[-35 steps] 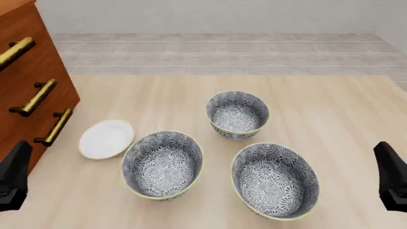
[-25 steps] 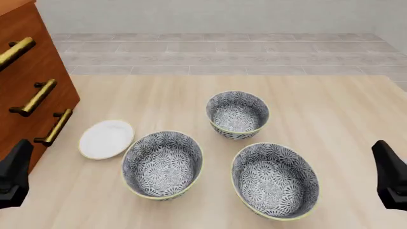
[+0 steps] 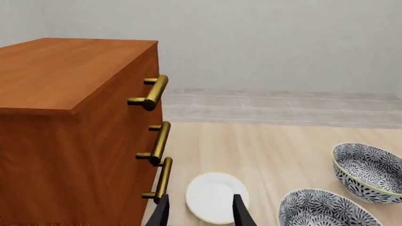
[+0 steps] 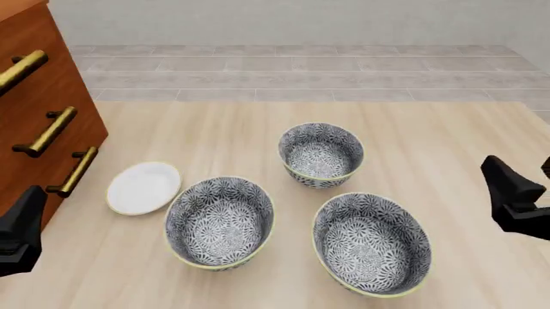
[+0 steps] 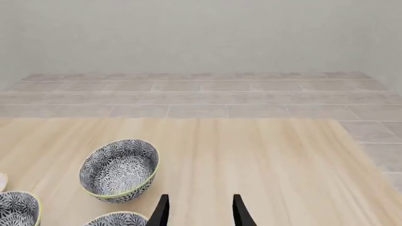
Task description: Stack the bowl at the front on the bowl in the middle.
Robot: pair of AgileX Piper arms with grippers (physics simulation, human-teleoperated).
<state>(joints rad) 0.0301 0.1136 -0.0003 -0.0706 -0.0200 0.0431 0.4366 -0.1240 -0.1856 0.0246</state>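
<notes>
The front view's edges cut off both arms and the dresser [image 4: 35,116].

The three bowls stand close together: the bowl at the front [image 4: 372,244] is just beside the bowl in the middle [image 4: 220,221], with only a narrow gap. The table [image 4: 447,138] is open on the right. On the left, a white plate [image 4: 143,187] and a wooden cabinet [image 4: 35,109] block passage.
</notes>
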